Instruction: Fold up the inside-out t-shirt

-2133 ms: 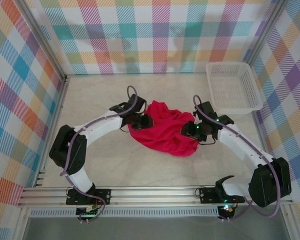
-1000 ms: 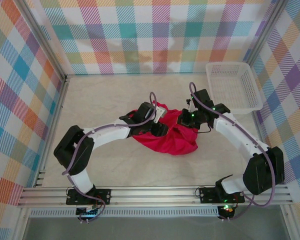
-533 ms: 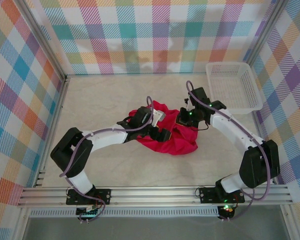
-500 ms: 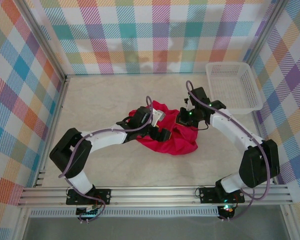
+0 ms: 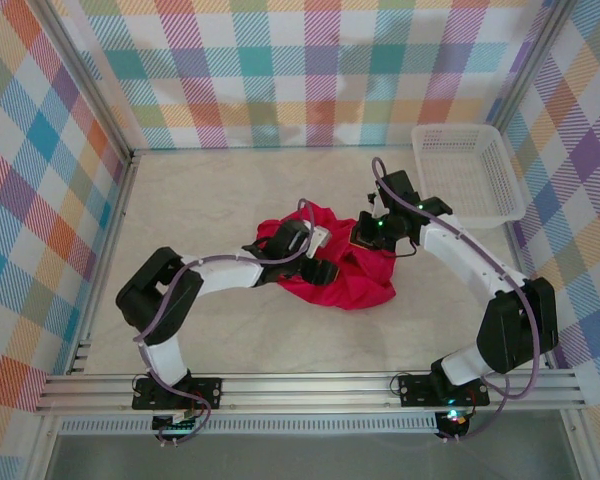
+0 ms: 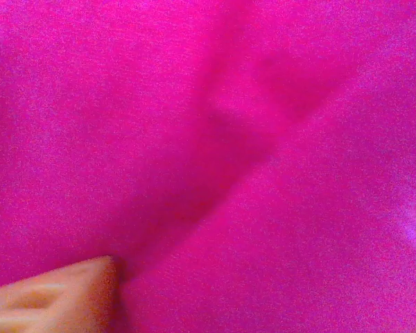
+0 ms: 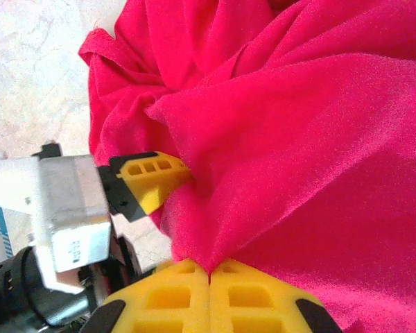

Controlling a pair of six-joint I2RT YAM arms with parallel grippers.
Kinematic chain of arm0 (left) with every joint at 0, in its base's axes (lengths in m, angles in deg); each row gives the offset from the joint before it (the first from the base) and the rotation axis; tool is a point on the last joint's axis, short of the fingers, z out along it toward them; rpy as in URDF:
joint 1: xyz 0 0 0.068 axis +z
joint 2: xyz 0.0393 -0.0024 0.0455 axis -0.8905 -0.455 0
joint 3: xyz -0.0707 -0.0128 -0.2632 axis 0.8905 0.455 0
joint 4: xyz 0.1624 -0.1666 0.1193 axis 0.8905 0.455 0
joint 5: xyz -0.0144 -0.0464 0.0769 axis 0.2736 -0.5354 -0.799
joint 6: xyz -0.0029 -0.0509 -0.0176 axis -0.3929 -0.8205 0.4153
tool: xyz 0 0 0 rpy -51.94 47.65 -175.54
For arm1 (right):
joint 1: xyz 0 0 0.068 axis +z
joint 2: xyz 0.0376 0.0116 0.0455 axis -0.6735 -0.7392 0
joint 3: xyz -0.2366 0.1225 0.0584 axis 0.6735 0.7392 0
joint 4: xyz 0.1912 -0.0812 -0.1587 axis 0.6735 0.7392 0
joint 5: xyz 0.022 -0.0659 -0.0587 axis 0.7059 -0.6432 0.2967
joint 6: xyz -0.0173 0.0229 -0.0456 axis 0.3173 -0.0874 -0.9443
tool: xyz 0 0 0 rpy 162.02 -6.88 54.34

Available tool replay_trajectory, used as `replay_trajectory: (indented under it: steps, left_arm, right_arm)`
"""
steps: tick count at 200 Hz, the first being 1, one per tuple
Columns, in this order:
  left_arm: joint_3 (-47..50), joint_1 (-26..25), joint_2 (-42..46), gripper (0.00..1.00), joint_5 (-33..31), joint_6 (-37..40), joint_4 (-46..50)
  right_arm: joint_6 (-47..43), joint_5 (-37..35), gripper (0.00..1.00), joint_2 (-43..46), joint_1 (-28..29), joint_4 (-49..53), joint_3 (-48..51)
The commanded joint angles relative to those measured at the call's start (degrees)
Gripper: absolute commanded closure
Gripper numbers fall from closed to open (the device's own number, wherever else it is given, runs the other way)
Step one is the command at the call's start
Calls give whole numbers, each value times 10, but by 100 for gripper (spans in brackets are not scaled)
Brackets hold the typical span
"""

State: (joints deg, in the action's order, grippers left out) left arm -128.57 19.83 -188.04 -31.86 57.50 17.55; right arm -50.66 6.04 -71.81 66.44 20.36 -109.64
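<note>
The inside-out t-shirt (image 5: 345,275) is a crumpled bright red heap in the middle of the table. My right gripper (image 7: 209,267) is shut on a raised fold of it, at the heap's far right side (image 5: 368,233). My left gripper (image 5: 322,268) is pushed into the heap from the left. One of its yellow fingers (image 7: 152,177) disappears under a fold just left of the right gripper. In the left wrist view red cloth (image 6: 249,152) lies right against the camera and one finger (image 6: 55,298) shows at the bottom left. The left jaws stand well apart.
A white plastic basket (image 5: 460,222) stands at the back right corner. Checked walls close the table on three sides. Bare pale tabletop (image 5: 210,190) lies around the heap.
My left arm has reached a little further right, with its gripper pushed deeper into the red cloth. The right gripper has closed on the fold and moved up a little.
</note>
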Motion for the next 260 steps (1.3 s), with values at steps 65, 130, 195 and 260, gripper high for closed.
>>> replay_trajectory:
  steps: [65,130,195,260]
  left_arm:
    - [-145,43,113,100,32,2,291]
    - [-211,64,38,100,81,-134,349]
    - [-222,98,11,100,104,-173,339]
    - [-235,104,40,100,101,-169,368]
  right_arm:
    - [-82,-118,100,-46,-8,35,-70]
    - [-43,-113,61,-145,-7,93,-179]
    - [48,-52,79,16,58,-45,44]
    - [70,-78,58,-162,71,-90,-26]
